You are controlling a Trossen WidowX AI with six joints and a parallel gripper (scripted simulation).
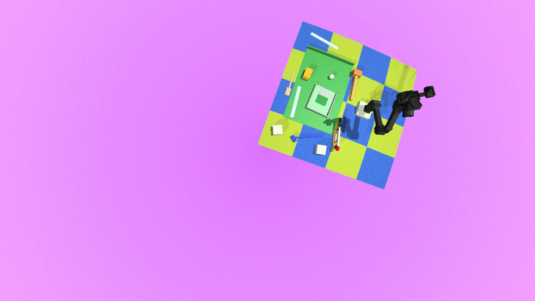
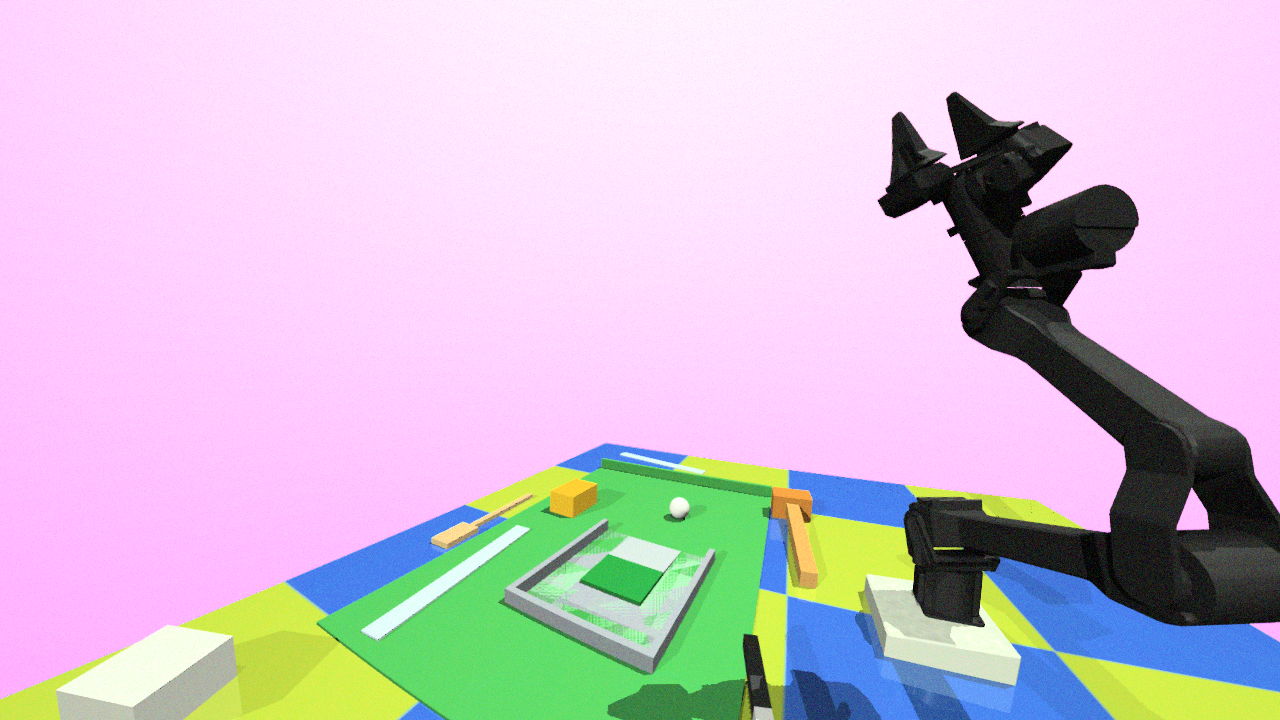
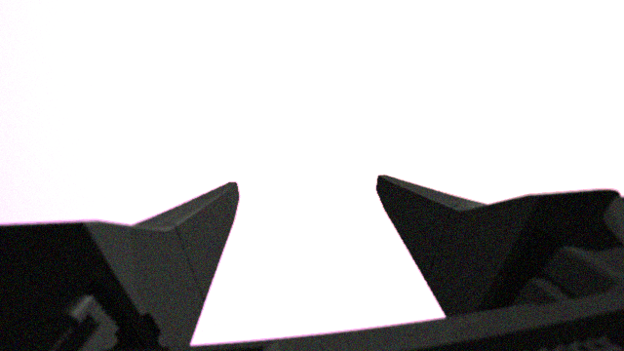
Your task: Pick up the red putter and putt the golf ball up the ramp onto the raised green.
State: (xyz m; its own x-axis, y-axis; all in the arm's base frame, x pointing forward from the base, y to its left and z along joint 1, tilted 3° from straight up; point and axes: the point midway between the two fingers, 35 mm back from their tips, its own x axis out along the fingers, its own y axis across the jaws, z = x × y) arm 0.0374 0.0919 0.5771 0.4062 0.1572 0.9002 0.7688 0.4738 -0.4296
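Observation:
The red putter (image 1: 337,148) lies on a tan holder (image 1: 335,138), with its red head at the front, white shaft and black grip (image 1: 339,123) (image 2: 755,662) toward the back. The head is out of frame in the exterior view. The white golf ball (image 1: 331,76) (image 2: 679,507) rests on the green mat (image 1: 313,59) (image 2: 716,501), behind the pale ramp (image 1: 327,92) (image 2: 648,552). The raised green (image 1: 321,99) (image 2: 623,578) adjoins the ramp inside grey rails. My gripper (image 2: 926,104) (image 3: 309,185) is open and empty, raised high, far from putter and ball.
An orange block (image 1: 307,73) (image 2: 573,497) sits on the mat. An orange mallet (image 1: 353,88) (image 2: 802,550) lies beside it. A blue club (image 1: 294,138) and white blocks (image 1: 277,129) (image 1: 320,149) lie at the front. My arm's base stands on a white plinth (image 1: 360,112) (image 2: 948,653).

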